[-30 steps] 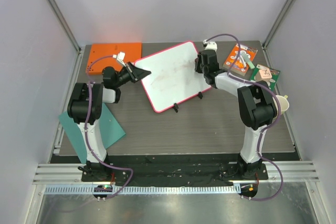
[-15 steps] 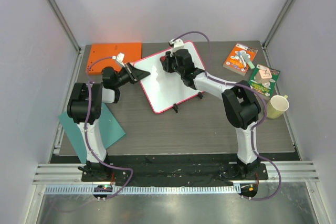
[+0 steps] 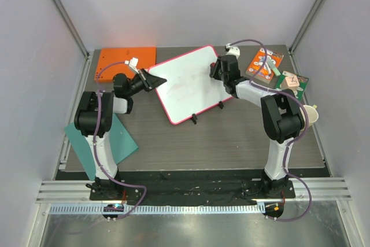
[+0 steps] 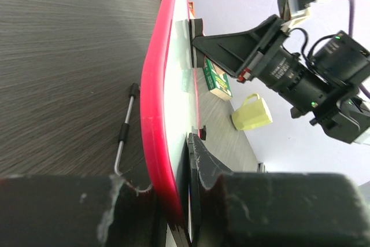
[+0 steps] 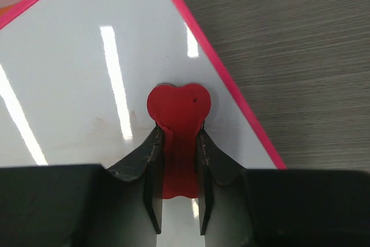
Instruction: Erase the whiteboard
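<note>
The whiteboard (image 3: 185,88) with its pink-red rim lies tilted at the middle back of the table, and faint smudged marks show near its centre. My left gripper (image 3: 155,80) is shut on the board's left edge; in the left wrist view the rim (image 4: 151,125) sits between its jaws (image 4: 169,192). My right gripper (image 3: 215,72) is shut on a red eraser (image 5: 178,107) pressed on the white surface (image 5: 87,73) near the board's right rim. In the right wrist view that gripper (image 5: 178,138) pinches the eraser's narrow stem.
An orange board (image 3: 126,59) lies at the back left and a teal sheet (image 3: 118,137) by the left arm. An orange card packet (image 3: 265,63), a green box (image 3: 292,82) and a yellow mug (image 3: 312,117) stand at the right. A metal stand leg (image 3: 193,120) juts from the board's near edge.
My right gripper swept the eraser left across the board to its upper middle, then back to the right edge. The left gripper kept its hold and stayed still.
</note>
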